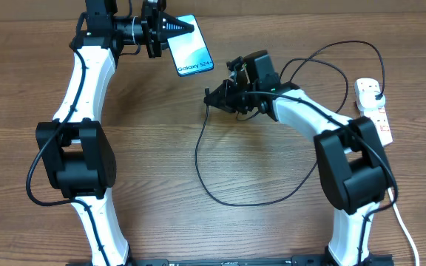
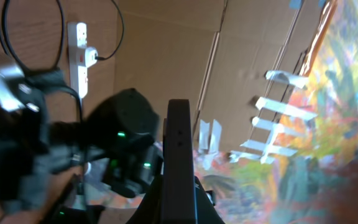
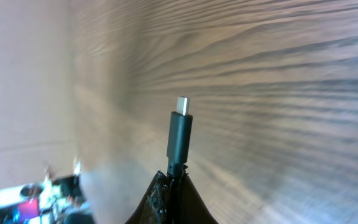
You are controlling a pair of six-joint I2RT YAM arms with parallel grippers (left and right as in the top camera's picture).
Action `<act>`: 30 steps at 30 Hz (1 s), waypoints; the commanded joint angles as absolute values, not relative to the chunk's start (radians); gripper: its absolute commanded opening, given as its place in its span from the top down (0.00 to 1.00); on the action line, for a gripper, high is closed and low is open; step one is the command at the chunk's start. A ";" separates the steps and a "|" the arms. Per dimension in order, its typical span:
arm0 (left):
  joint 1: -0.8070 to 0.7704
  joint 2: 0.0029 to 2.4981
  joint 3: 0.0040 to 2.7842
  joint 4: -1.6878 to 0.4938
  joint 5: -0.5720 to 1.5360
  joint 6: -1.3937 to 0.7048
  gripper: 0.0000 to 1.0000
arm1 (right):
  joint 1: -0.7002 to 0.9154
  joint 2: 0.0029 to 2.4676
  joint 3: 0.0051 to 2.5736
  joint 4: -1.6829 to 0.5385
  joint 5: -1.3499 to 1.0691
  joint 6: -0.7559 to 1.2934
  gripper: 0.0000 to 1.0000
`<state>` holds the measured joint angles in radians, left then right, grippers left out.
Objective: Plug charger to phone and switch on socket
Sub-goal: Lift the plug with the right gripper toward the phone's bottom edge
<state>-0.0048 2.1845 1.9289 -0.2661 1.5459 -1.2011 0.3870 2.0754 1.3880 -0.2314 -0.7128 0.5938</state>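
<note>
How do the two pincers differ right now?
The left pincer is shut on the phone, a wide flat slab; the right pincer is shut on the charger, pinching its thin connector end. The left pincer sits near the far edge of the table; the right pincer is nearer the middle. Both are closed and point toward each other.

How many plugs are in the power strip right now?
1. The charger plug sits in the socket strip near its far end; the remaining outlets look empty, though they are small in view.
</note>
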 commanded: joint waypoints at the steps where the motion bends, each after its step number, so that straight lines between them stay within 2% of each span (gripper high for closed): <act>1: -0.007 2.178 1.948 -0.265 1.583 -1.054 0.96 | 0.376 2.003 1.383 -0.267 -0.831 0.498 0.96; 14: -0.007 2.178 1.948 -0.295 1.583 -0.943 0.96 | 0.299 1.813 1.380 -0.605 -0.873 0.286 0.96; 21: -0.006 2.178 1.948 -0.475 1.583 -0.810 0.96 | 0.279 1.725 1.312 -0.731 -0.975 0.122 0.96; 30: -0.006 2.178 1.948 -0.718 1.583 -0.563 0.96 | 0.281 1.501 1.134 -0.719 -0.984 0.103 0.96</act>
<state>-0.0048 2.1845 1.9293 -0.6628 1.5448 -0.7216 0.2802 1.6089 1.1831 -0.7399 -0.9550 0.1345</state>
